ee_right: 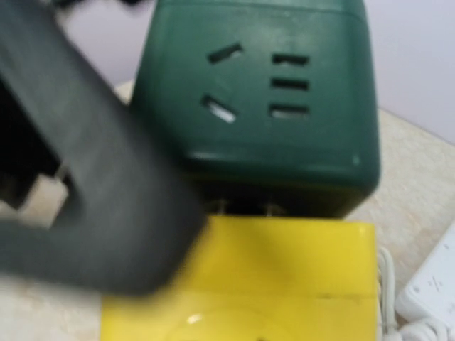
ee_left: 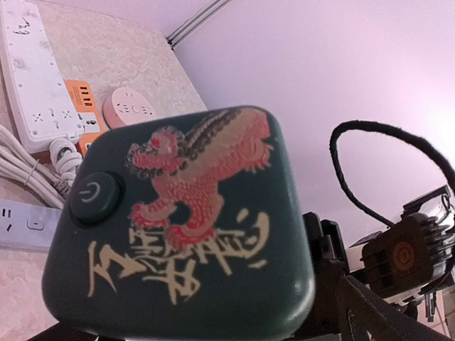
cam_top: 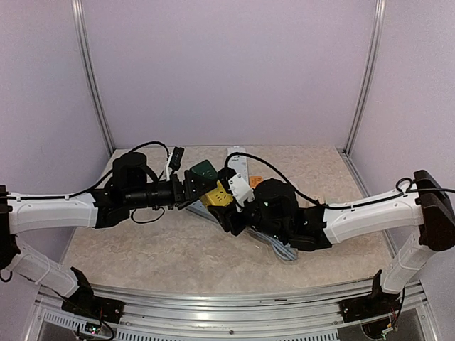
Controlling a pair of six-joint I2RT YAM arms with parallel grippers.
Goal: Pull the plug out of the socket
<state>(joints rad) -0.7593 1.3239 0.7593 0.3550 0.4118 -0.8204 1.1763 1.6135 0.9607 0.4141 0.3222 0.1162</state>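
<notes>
Yellow plug block (cam_top: 217,195) and green socket cube (cam_top: 202,172) sit joined over the middle of the table (cam_top: 178,249), seen from above, the green cube on the side of the far edge. The left gripper (cam_top: 190,188) reaches in at the green cube from the left edge side, and the right gripper (cam_top: 231,209) meets the yellow block from the right. Whether either pair of jaws is clamped or apart cannot be told here. A white power strip (cam_top: 237,160) lies beyond them near the far edge.

From the left wrist, the green socket cube (ee_left: 192,227) fills most of the frame, showing a red and gold dragon print (ee_left: 199,170) and a round power button (ee_left: 92,195). The left fingers are hidden, so their grip cannot be told. Behind the cube on the table lie the white power strip (ee_left: 32,78), an orange adapter (ee_left: 79,96), a round pink socket (ee_left: 131,108), coiled white cables (ee_left: 28,167) and a second white strip (ee_left: 25,224).

From the right wrist, the green socket cube (ee_right: 263,99) stands directly above the yellow plug block (ee_right: 270,277), with a narrow dark gap and metal prongs (ee_right: 245,207) showing between them. One blurred dark finger (ee_right: 92,199) crosses the left side, by the yellow block; contact cannot be told.
</notes>
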